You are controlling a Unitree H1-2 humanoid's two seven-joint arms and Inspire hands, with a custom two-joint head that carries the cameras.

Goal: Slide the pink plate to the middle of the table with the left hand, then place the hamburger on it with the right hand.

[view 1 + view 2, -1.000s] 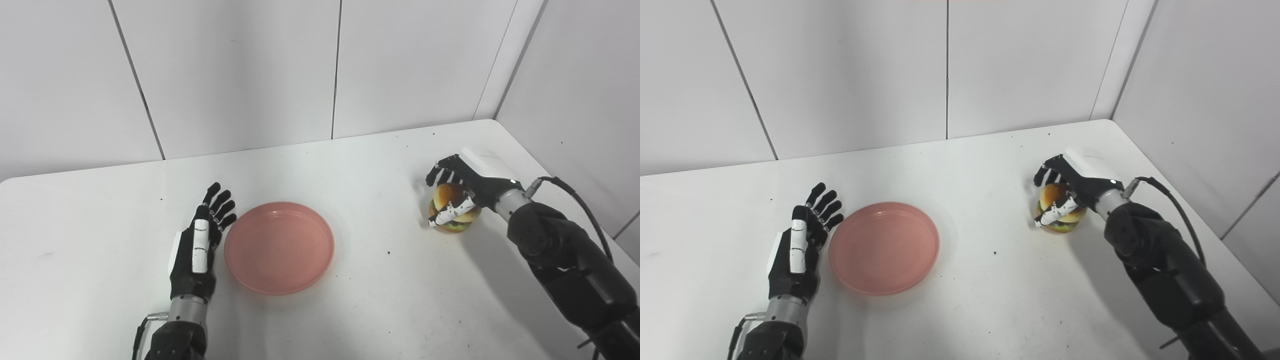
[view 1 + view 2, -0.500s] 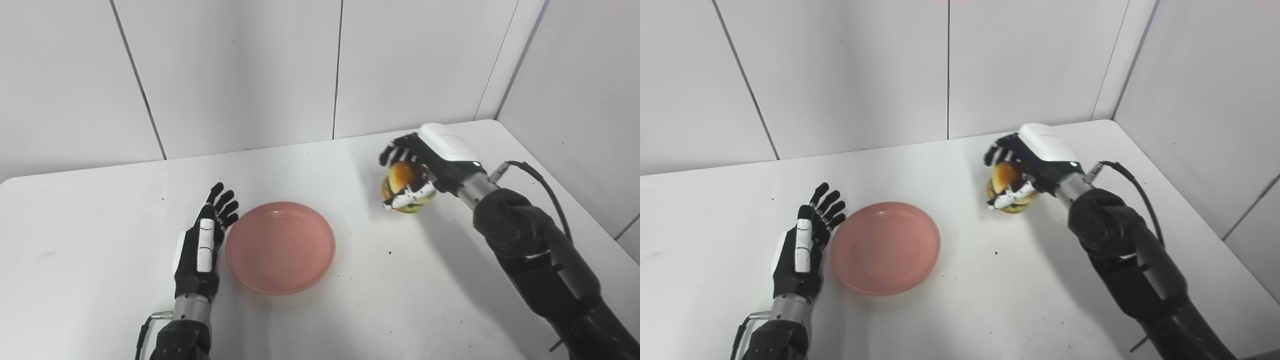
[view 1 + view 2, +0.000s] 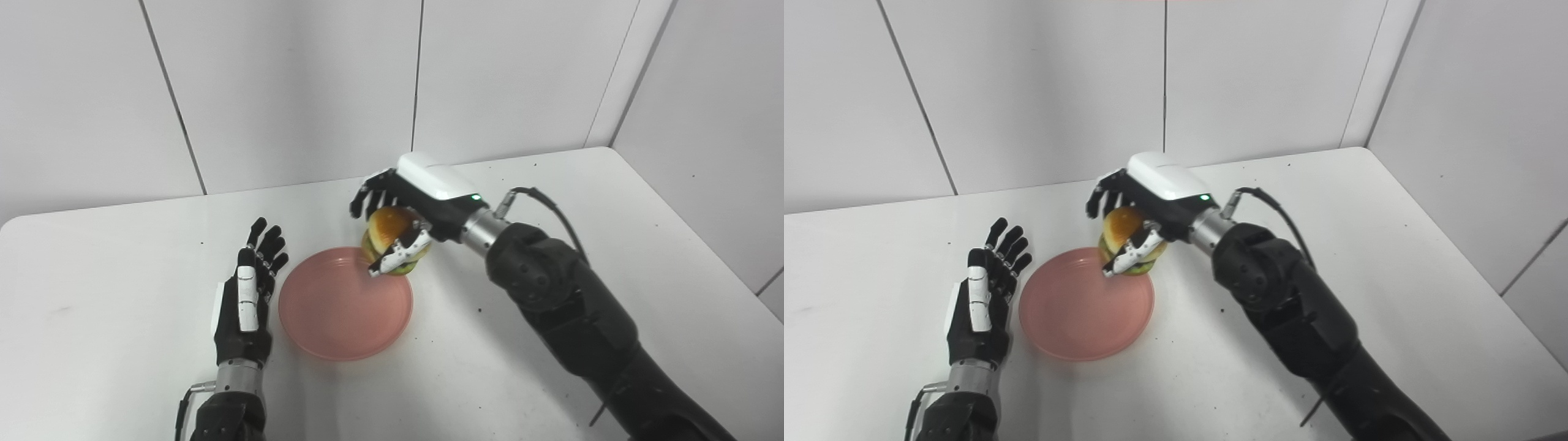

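Bright, even overhead light fills both views. The white desk [image 3: 551, 343] shows soft, faint shadows beneath the right arm [image 3: 569, 306] and the pink plate [image 3: 343, 312]. Focus is sharp throughout; wall panel lines bow slightly toward the edges.

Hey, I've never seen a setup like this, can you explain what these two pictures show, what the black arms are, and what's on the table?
Both pictures come from two cameras side by side on a humanoid robot's head, looking down at a white table, so they show one scene from slightly different spots. The black arms are the robot's own. Its left robot hand lies open on the table, fingers apart, beside a round pink plastic plate and holding nothing. Its right robot hand is closed around a toy hamburger with a tan bun and holds it over the plate's far edge. Whether the hamburger touches the plate yet cannot be told.
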